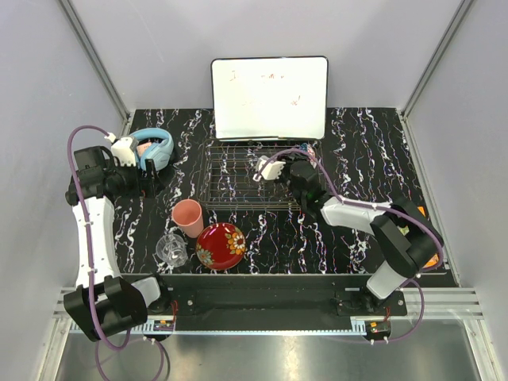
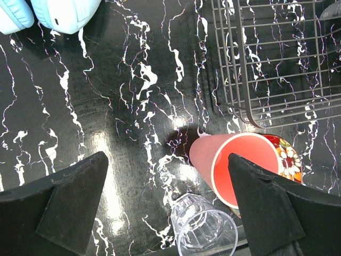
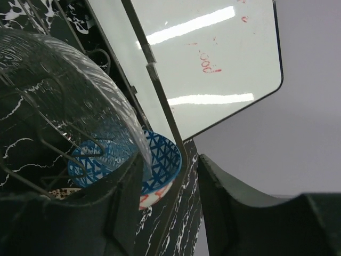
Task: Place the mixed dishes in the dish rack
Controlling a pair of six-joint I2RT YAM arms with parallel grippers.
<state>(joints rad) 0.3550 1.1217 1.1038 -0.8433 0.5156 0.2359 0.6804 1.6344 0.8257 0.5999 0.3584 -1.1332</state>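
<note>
The right gripper (image 3: 166,162) is hovering over the right part of the dish rack (image 1: 246,178), its fingers standing apart with nothing clamped between them. The clear glass dish (image 3: 64,90) is leaning among the rack's tines, its rim running down to the inner edge of one finger; contact cannot be confirmed. The blue patterned bowl (image 3: 160,154) is sitting at the rack's far right corner, close under the whiteboard (image 1: 270,95); whether it is inside the wire cannot be told.

The left gripper (image 2: 166,162) is hanging wide open and holding nothing above bare table (image 1: 357,143) near the headphones (image 1: 155,147). The pink cup (image 2: 224,160) is standing just off the rack's near left corner. The clear glass mug (image 2: 205,229) is sitting just beside it, and the red floral plate (image 1: 221,245) is showing to the right of the cup. Open tabletop is lying to the right of the plate and of the rack.
</note>
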